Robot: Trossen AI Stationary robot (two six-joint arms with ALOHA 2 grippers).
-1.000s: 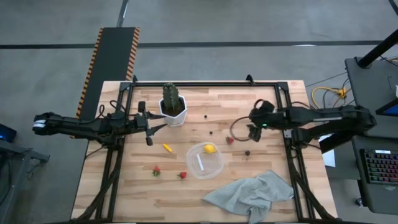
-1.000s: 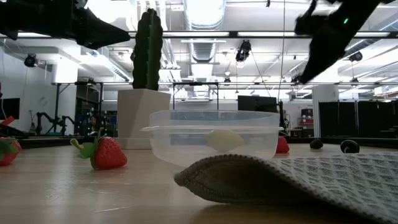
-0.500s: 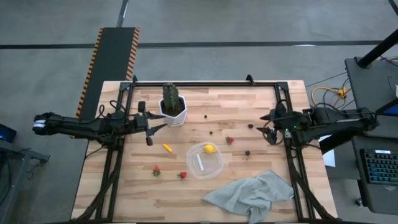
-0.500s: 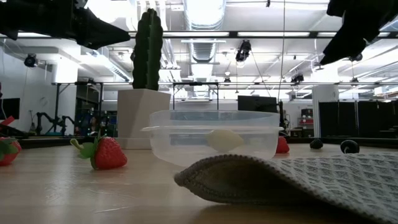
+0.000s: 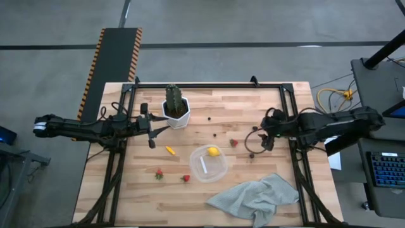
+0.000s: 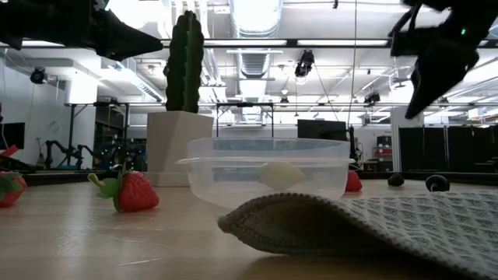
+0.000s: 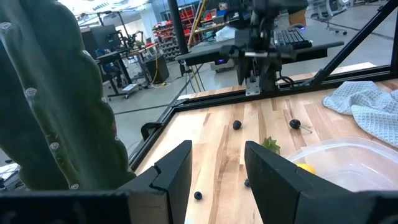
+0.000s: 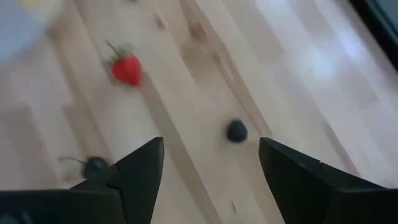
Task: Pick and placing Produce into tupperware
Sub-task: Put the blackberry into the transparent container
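The clear tupperware (image 5: 209, 163) sits mid-table with the yellow lemon (image 5: 214, 151) inside it. On the bare wood lie an orange carrot piece (image 5: 169, 150), two strawberries (image 5: 159, 173) (image 5: 185, 178) toward the near left, a third strawberry (image 5: 233, 143), and dark berries (image 5: 254, 128) (image 5: 252, 154) (image 5: 217, 133). My right gripper (image 5: 261, 140) hovers open above the berries near the right side; its wrist view shows the strawberry (image 8: 127, 70) and a berry (image 8: 236, 130) beyond its fingers (image 8: 210, 146). My left gripper (image 5: 158, 130) waits open beside the cactus pot.
The green cactus (image 5: 174, 98) in its white pot (image 5: 178, 116) stands at the far left. A grey-green cloth (image 5: 256, 197) lies bunched at the near right, close to the tupperware. A black frame rail (image 5: 295, 166) runs along the table's right edge.
My right gripper drew back toward the table's right edge and rose, then swung back leftward and lower, and now hangs over the berries. It stayed open and carried nothing. The produce and tupperware have not moved.
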